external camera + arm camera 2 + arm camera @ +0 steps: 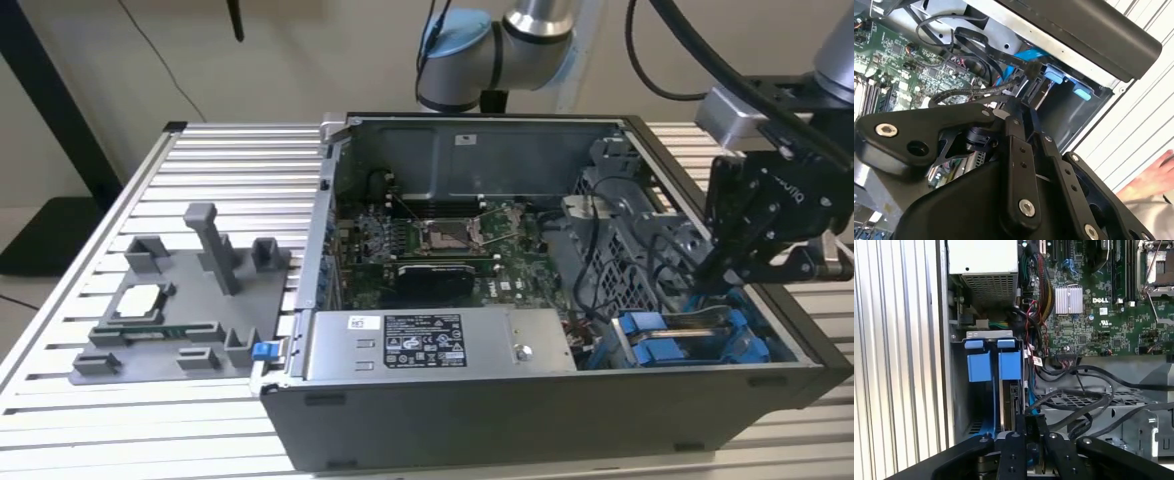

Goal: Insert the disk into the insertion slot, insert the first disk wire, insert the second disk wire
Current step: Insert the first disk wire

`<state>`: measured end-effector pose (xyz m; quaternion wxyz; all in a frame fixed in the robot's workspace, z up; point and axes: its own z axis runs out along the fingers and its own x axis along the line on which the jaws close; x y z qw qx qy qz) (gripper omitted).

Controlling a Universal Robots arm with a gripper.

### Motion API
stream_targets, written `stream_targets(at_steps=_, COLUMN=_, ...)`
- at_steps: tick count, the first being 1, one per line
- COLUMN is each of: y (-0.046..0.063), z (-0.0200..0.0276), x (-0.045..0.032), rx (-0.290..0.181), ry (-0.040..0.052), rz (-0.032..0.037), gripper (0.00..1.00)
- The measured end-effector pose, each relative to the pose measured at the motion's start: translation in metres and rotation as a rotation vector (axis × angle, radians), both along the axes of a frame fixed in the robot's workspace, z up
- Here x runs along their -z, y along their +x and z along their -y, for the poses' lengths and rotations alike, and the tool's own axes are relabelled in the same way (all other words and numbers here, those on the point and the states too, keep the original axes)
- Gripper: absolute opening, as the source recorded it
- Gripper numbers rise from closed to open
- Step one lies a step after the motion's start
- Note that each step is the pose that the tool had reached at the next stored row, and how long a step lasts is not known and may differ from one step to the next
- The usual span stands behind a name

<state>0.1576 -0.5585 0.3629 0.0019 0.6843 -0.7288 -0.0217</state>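
In the exterior view, the lower end of the pincer (721, 268) is lost to you in the dark bay at 4 o'clock of the computer case (534, 420), and the arm (534, 30) is cropped at 12 o'clock. In the first wrist view, the disk (1014, 395) shows edge-on, one end behind the pincer's body. In the second wrist view, a hand (1160, 171) is blurred and cut off.

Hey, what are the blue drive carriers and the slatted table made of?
The blue carriers look like moulded plastic: uniform bright colour, matte, rounded tabs. The slatted table looks like bare aluminium, probably extruded: pale silvery ribs, dull sheen.
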Motion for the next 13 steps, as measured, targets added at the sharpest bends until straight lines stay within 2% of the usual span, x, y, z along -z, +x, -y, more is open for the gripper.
stream_targets(at_steps=2, y=0.0029, z=0.001, x=0.0015, rx=0.0, ry=0.0009, rz=-0.0046, gripper=0.0)
stream_targets(at_steps=6, y=0.0032, z=0.0015, x=0.0019, rx=0.0, ry=0.0049, rz=-0.0047, gripper=0.0)
stream_targets(at_steps=10, y=0.0043, z=0.0023, x=0.0024, rx=-0.001, ry=0.0052, rz=-0.0049, gripper=0.0)
stream_targets(at_steps=13, y=0.0077, z=0.0037, x=0.0037, rx=-0.002, ry=0.0053, rz=-0.0146, gripper=0.0)
